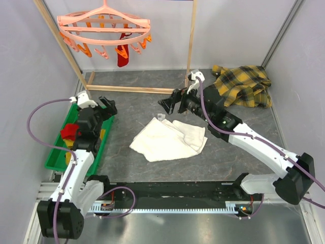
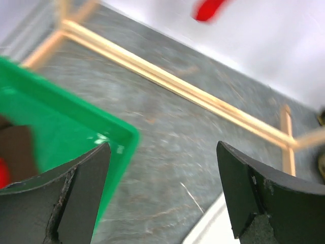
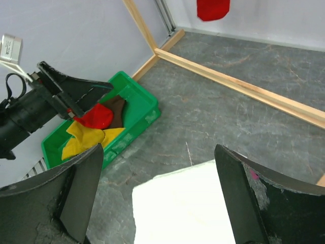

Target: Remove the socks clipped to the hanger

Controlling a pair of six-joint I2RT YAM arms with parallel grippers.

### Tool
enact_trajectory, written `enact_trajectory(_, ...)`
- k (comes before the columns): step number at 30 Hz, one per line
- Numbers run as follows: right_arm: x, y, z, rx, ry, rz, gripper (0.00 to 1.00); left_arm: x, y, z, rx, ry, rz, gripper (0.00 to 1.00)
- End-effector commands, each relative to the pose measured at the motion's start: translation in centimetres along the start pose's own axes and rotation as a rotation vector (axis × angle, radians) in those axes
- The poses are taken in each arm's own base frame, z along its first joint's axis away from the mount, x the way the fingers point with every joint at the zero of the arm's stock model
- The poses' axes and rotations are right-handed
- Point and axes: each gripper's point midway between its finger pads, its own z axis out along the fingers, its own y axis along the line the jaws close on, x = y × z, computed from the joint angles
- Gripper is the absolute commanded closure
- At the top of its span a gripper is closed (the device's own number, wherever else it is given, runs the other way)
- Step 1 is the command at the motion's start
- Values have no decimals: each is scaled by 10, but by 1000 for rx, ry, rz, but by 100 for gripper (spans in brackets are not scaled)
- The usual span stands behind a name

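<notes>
The salmon-pink hanger (image 1: 104, 28) hangs at the top left with one red sock (image 1: 122, 53) clipped under it. This sock also shows in the right wrist view (image 3: 213, 9) and, blurred, in the left wrist view (image 2: 208, 9). Red (image 3: 96, 117), yellow (image 3: 84, 137) and dark brown (image 3: 118, 109) socks lie in the green tray (image 1: 56, 160). My left gripper (image 1: 108, 105) is open and empty above the tray's far end (image 2: 66, 127). My right gripper (image 1: 167, 105) is open and empty, high over the floor near the white towel (image 1: 170, 138).
The wooden rack's bottom bar (image 1: 132, 89) lies across the floor behind both grippers, and its posts rise at left and right. A yellow-black plaid shirt (image 1: 244, 84) lies at the back right. The towel's corner lies below the right gripper (image 3: 188, 208).
</notes>
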Motion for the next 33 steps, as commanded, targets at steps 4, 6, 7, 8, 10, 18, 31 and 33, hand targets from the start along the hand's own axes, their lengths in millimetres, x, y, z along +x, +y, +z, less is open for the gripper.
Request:
enact_trajectory(4, -13, 4, -30, -1, -67, -2, 2, -31, -58, 16, 171, -182, 107, 9)
enact_trajectory(6, -15, 5, -37, -1, -74, 0, 2, -21, -65, 25, 165, -178, 134, 9)
enact_trajectory(7, -13, 4, -39, 1, -73, 1, 2, -20, -69, 27, 172, -193, 140, 9)
enact_trajectory(8, -16, 6, -45, -5, -80, 0, 2, -25, -77, 29, 195, -230, 138, 9)
enact_trajectory(10, -19, 7, -50, -6, -89, -3, 2, -12, -87, 36, 221, -235, 169, 9)
enact_trajectory(18, -47, -4, -64, 81, -168, -65, 2, -6, -138, 57, 303, -374, 246, 8)
enact_trajectory(31, -71, -1, -74, 88, -254, -84, 2, 4, -187, 106, 323, -518, 343, 2)
enact_trajectory(33, -71, 0, -73, 84, -257, -85, 2, 4, -196, 110, 336, -554, 321, 1)
